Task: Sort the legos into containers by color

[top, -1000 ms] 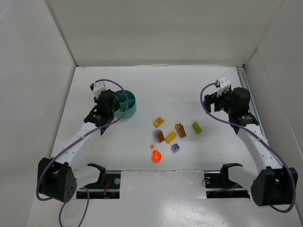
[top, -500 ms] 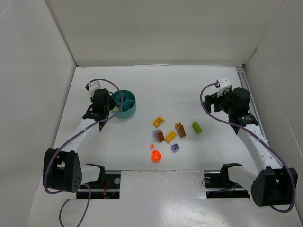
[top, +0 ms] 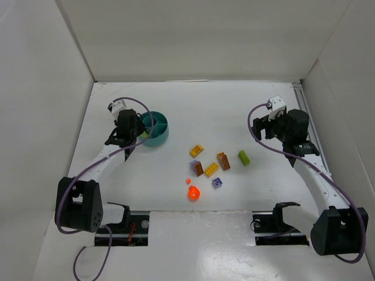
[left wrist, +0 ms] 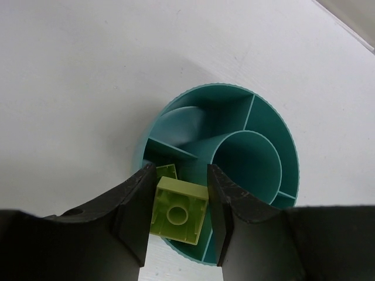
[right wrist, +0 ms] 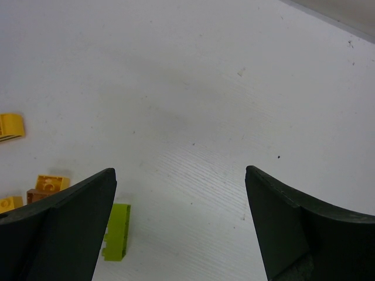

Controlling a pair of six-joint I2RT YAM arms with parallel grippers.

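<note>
**Legible markings.** No text, label, brand, number or sign can be read in any of the three views. The lime green brick (left wrist: 178,214), held between the fingers of the left gripper (left wrist: 179,194), shows its hollow underside with one round tube in the middle. The teal dish (left wrist: 269,126), the loose bricks (top: 211,170) and the white table (top: 176,105) show plain, unprinted surfaces at this resolution.
</note>
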